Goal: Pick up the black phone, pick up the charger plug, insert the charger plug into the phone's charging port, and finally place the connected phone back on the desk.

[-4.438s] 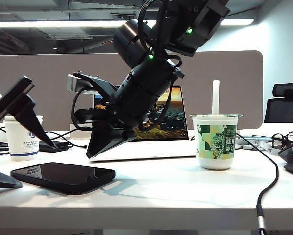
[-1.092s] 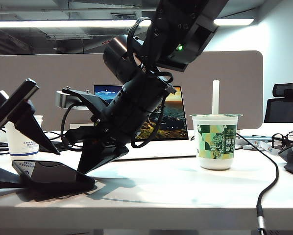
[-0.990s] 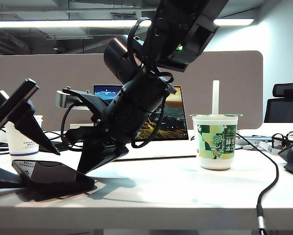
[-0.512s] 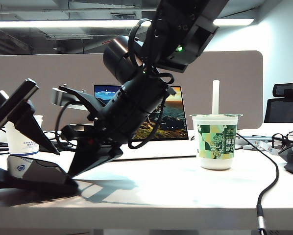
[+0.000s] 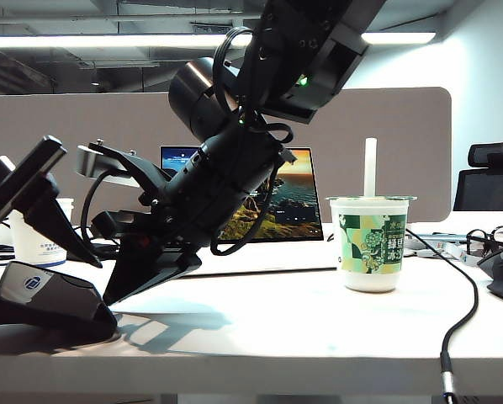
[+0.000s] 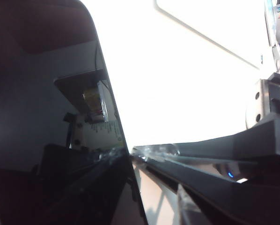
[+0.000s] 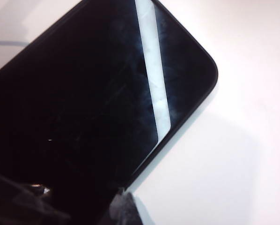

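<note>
Shoved leftward, black phone (image 5: 45, 295) probably between spread left claw (image 5: 16, 278); right claw (image 5: 121, 290) closed.

Grey divider panel (image 5: 66, 126), office chair (image 5: 487, 177), perhaps ceiling striplights (image 5: 83, 40)

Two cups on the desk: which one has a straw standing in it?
The green-patterned drink cup to the right of the laptop, with a white straw upright through its lid. The plain white paper cup at far left, behind the left gripper, has none.
</note>
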